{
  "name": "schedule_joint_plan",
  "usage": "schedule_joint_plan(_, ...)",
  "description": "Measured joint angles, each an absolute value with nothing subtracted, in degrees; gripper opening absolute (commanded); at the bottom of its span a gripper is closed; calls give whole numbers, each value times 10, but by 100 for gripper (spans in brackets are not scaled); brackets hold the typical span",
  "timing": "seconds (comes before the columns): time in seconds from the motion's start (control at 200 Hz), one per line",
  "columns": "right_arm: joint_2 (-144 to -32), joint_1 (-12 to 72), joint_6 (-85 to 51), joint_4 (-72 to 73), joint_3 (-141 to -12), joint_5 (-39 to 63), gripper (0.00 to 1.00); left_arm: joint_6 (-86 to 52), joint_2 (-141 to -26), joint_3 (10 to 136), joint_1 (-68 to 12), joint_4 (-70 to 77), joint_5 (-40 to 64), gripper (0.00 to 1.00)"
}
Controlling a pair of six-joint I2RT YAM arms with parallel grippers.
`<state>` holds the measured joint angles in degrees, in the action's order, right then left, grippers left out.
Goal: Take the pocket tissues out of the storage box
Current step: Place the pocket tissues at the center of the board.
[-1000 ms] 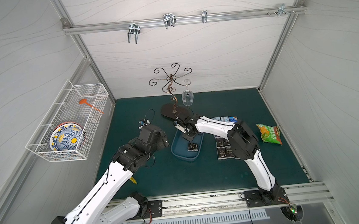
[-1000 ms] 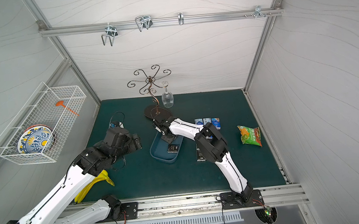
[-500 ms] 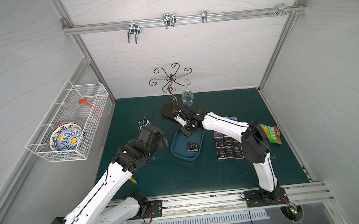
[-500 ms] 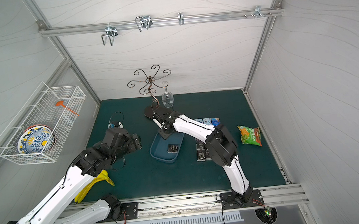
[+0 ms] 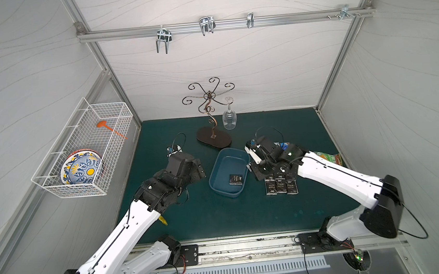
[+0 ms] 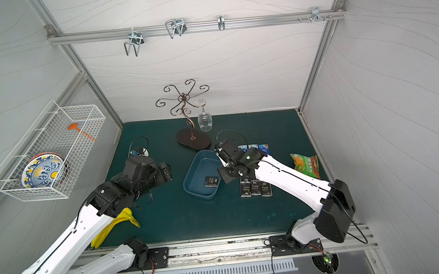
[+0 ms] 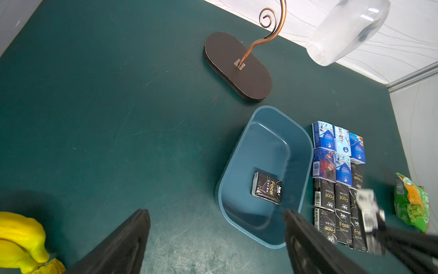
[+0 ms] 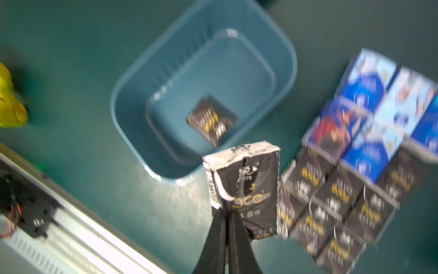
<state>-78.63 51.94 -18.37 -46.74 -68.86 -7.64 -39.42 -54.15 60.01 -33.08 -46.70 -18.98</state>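
The blue storage box (image 5: 216, 167) (image 6: 191, 172) lies mid-mat with one black pocket tissue pack (image 5: 236, 179) (image 7: 267, 188) (image 8: 211, 119) on its floor. Right of it, several black and blue packs (image 5: 281, 185) (image 6: 256, 187) (image 7: 336, 180) lie in rows on the mat. My right gripper (image 8: 227, 210) (image 5: 259, 169) is shut on another black pack (image 8: 244, 187), held upright above the mat between the box's rim and those rows. My left gripper (image 7: 215, 212) (image 5: 196, 169) hovers open left of the box, nothing between its fingers (image 7: 123, 242).
A copper glass stand (image 5: 213, 138) with a hanging wine glass (image 5: 229, 117) stands behind the box. A green-orange snack bag (image 6: 306, 165) lies at the right. Yellow bananas (image 6: 117, 225) lie under the left arm. A wire basket (image 5: 84, 152) hangs on the left wall.
My right gripper rose from the box's far end with a black pack and swung right, to the box's right side by the laid-out rows. The left arm has barely moved.
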Motion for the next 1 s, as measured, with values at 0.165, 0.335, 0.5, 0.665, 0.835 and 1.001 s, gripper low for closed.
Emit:
schedule_joint_plan(0.165,-728,580,-242,-470,-563,-76,6,-395,-548,599,-330,-451,-180,92)
schedule_joint_plan(0.335,-729,655,-315,-442,-466,-79,6,-395,-557,599,-330,-443,-175,92)
schedule_joint_plan(0.5,-792,680,-358,-396,-458,-86,10,-395,-567,599,-330,-438,-171,92)
schedule_joint_plan(0.665,-862,687,-382,-366,-481,-87,31,-395,-568,599,-330,-437,-171,92)
schedule_joint_plan(0.835,-872,690,-382,-360,-510,-84,43,-394,-568,599,-330,-436,-171,92)
schedule_joint_plan(1.001,-836,682,-381,-374,-515,-88,49,-394,-568,599,-330,-436,-171,92)
